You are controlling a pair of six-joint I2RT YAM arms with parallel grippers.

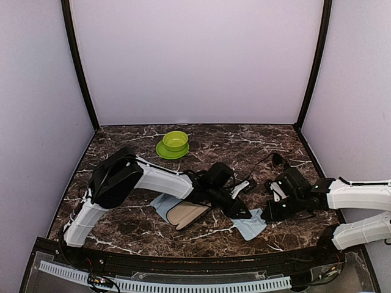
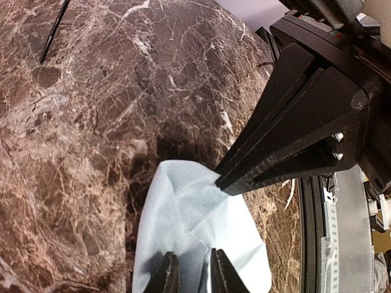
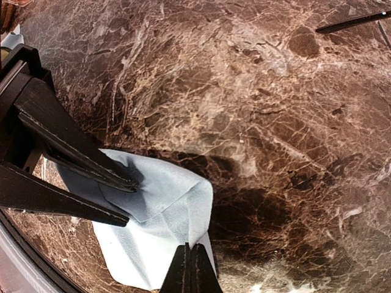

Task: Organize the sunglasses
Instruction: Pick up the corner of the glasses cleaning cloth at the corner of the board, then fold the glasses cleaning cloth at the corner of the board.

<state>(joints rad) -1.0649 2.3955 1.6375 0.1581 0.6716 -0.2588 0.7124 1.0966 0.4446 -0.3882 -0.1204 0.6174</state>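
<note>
Two blue cloths (image 1: pixel 164 204) | one bowl (image 1: pixel 175 140) | left pincer (image 2: pixel 191 256) slightly apart astride right cloth (image 2: pixel 195 226) | right pincer (image 3: pixel 190 250) clamped on it

Looking down on the dark marble tabletop (image 1: pixel 122 229) now. The left arm (image 1: pixel 162 180) stretches in from the left, and the left tool (image 1: pixel 245 214) is down at a pale blue cloth (image 1: pixel 250 229) near the front edge. The right arm (image 1: pixel 357 195) comes in from the other side, with the right tool (image 1: pixel 266 213) at that cloth's right corner, so the two tips almost meet. Just left, an open case (image 1: pixel 186 213) shows its beige lining and lies on a second blue cloth (image 1: pixel 162 204). Far back, a green bowl (image 1: pixel 175 140) sits on a green plate (image 1: pixel 164 152). Thin black sunglasses (image 1: pixel 278 160) lie beyond the right tool, apart from it.
</note>
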